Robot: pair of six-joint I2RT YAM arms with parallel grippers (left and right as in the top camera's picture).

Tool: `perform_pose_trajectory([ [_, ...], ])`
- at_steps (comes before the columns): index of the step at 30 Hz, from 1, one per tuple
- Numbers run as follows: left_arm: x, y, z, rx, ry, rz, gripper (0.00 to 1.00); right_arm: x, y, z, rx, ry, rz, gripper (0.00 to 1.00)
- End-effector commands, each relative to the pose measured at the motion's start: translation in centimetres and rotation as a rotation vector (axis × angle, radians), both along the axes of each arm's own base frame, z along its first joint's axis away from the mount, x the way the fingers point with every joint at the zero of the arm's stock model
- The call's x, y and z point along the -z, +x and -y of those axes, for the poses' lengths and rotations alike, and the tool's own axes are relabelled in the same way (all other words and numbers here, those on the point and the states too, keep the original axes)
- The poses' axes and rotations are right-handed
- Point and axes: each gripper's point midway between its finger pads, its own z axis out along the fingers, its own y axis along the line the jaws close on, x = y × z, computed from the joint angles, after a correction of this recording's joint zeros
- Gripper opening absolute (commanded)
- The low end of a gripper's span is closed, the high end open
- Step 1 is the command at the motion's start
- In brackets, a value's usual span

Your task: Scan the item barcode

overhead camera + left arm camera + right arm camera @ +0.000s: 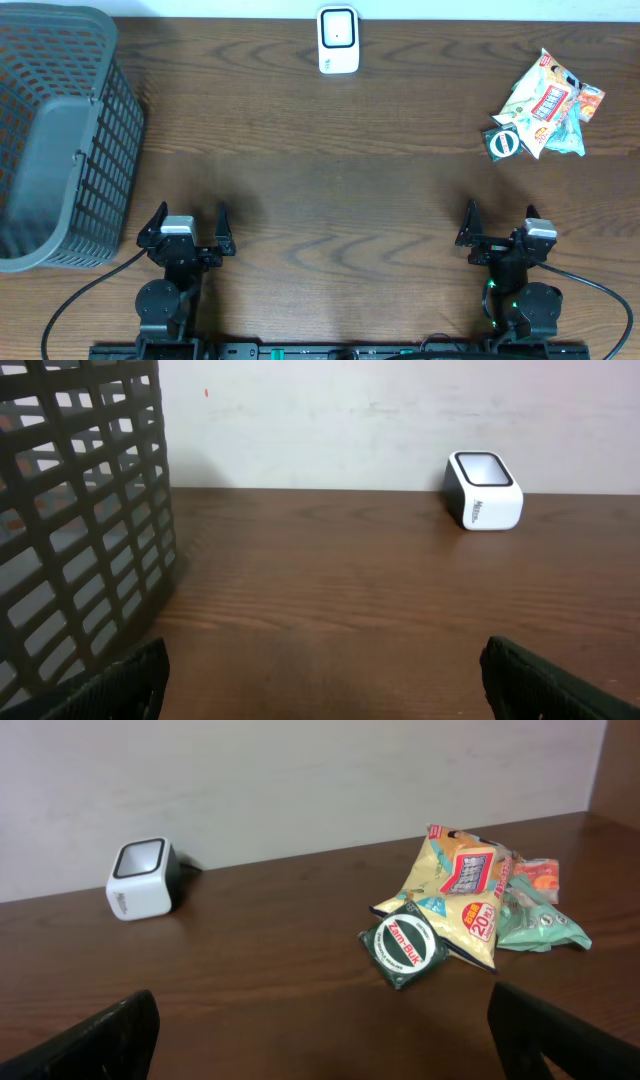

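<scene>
A white barcode scanner (pixel 338 40) stands at the far edge of the table, also in the left wrist view (pixel 484 504) and the right wrist view (pixel 143 880). A small pile of items lies at the far right: a green Zam-Buk box (pixel 502 142) (pixel 405 948), a yellow snack packet (pixel 540 100) (pixel 460 890) and a teal packet (pixel 535 925). My left gripper (pixel 190 214) (pixel 325 685) rests open near the front left, nothing between its fingers. Open and empty too, my right gripper (pixel 500 216) (pixel 325 1040) sits near the front right, well short of the items.
A large grey plastic basket (pixel 60 140) (pixel 80 510) stands at the far left, close to the left arm. Dark wooden tabletop (pixel 330 200) lies between the arms and the scanner. A pale wall runs behind the table's far edge.
</scene>
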Motion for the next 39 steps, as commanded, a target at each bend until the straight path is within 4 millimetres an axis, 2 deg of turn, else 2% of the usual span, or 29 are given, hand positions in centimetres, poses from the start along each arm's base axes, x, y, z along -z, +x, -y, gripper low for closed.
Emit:
perform_pose_trajectory([
  [1, 1.5, -0.1, -0.5, -0.025, 0.019, -0.050, 0.98, 0.0, 0.0, 0.1, 0.006, -0.011, 0.001, 0.99],
  [5, 1.5, -0.1, -0.5, -0.025, 0.019, -0.050, 0.97, 0.1, 0.0, 0.2, 0.006, -0.033, -0.002, 0.99],
  [11, 1.5, -0.1, -0.5, -0.025, 0.019, -0.050, 0.98, 0.3, 0.0, -1.2, -0.080, -0.238, -0.016, 0.99],
  [24, 1.5, -0.1, -0.5, -0.025, 0.019, -0.051, 0.98, 0.3, 0.0, -1.2, -0.072, -0.122, -0.013, 0.99],
  [39, 1.5, -0.1, -0.5, -0.025, 0.019, -0.050, 0.98, 0.2, 0.0, -1.2, -0.070, -0.122, -0.009, 0.99],
])
